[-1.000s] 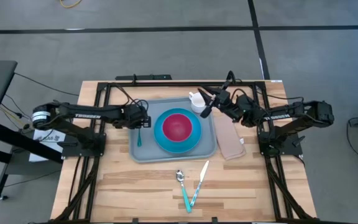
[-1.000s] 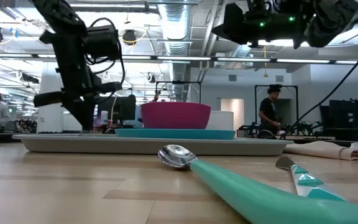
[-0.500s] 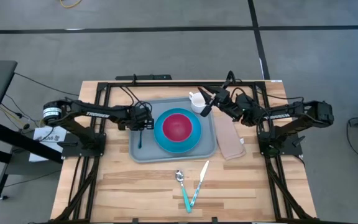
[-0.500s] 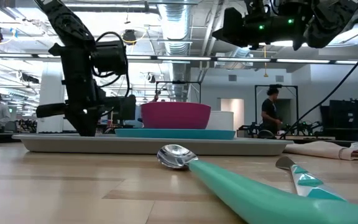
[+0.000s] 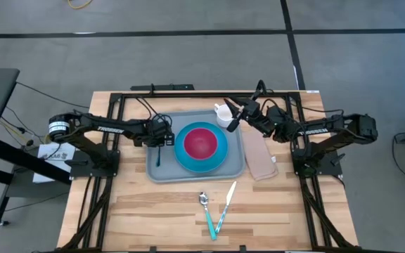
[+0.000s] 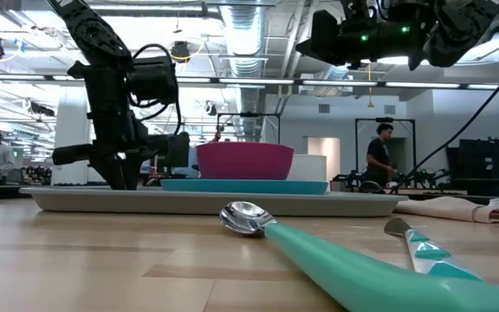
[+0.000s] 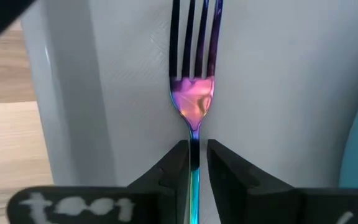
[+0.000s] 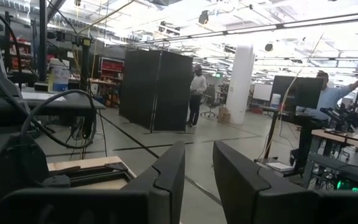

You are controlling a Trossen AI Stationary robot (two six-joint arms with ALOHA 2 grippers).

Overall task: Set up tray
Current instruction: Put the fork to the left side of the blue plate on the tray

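A: From above, where was the tray?

B: Mid-table, directly under the left gripper, which stood over its strip beside the blue plate with the red bowl. The right gripper hung above the far corner by a white cup.

A: And at table height?

B: The tray lay flat beneath the left gripper; a spoon and knife lay nearer the camera, off it.

A: The left wrist?

B: Its fingers were slightly open around a fork's handle, tines pointing away, resting on the tray.

A: The right wrist?

B: Its fingers stood slightly apart, holding nothing.

A: How would the tray handle?

B: I judged it stiff, smooth, and heavier now that it is loaded; best gripped by the raised rim
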